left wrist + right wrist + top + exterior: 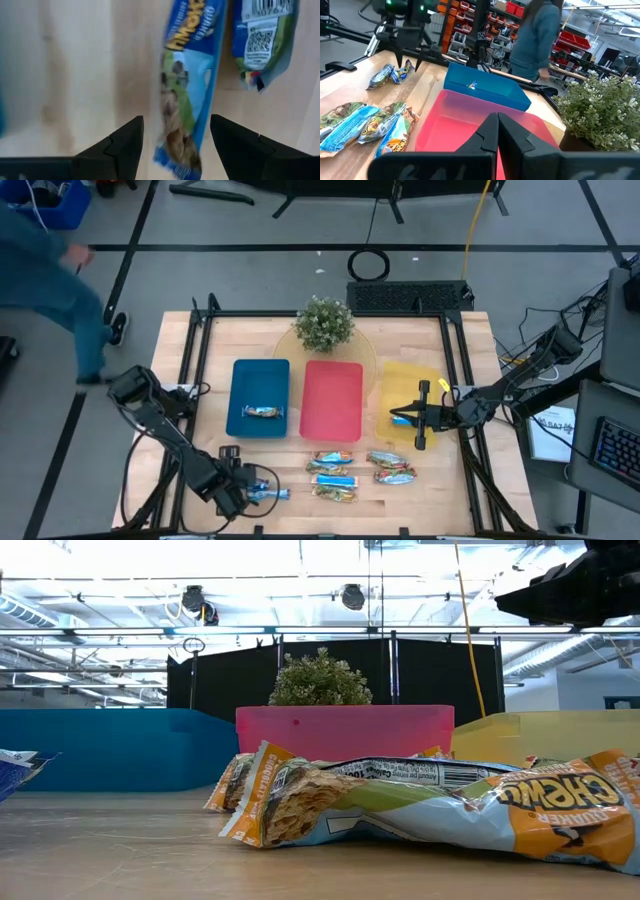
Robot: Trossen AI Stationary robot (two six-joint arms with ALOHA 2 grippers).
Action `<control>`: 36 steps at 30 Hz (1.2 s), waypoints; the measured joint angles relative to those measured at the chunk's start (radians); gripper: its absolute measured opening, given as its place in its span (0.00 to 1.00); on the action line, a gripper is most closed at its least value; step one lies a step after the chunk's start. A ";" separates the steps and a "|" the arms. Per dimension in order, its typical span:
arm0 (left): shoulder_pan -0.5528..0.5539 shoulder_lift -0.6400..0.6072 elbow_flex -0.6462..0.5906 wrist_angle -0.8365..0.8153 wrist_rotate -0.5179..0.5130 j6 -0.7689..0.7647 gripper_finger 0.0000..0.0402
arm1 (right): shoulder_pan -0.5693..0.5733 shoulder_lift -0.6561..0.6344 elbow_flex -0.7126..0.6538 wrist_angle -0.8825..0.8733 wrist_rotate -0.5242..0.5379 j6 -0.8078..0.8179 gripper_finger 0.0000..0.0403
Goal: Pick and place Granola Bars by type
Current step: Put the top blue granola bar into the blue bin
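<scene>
In the high view's lower left, the left gripper (262,492) reaches a blue granola bar (272,494); both wrist views show the fingers spread astride it. The right gripper (398,417), pressed together, hovers over the yellow tray (402,374). One bar (263,413) lies in the blue tray (259,370).

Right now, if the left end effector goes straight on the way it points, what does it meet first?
Most likely the blue-green granola bar lying between its open fingers. The left end effector points at it; depth is unclear.
</scene>
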 joint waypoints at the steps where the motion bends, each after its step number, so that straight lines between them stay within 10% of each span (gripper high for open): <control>1: 0.005 0.000 -0.020 0.036 0.009 0.004 0.59 | 0.000 0.000 0.000 -0.002 0.000 0.000 0.00; 14: 0.013 -0.005 -0.101 0.106 0.034 -0.038 0.56 | 0.000 0.000 0.001 -0.002 0.000 0.004 0.00; 27: 0.018 -0.067 -0.095 0.078 0.077 -0.046 0.10 | 0.000 0.000 0.001 -0.002 0.000 0.011 0.00; 36: -0.008 -0.257 -0.093 0.058 -0.077 0.075 0.15 | 0.000 0.000 0.001 -0.003 0.000 0.004 0.00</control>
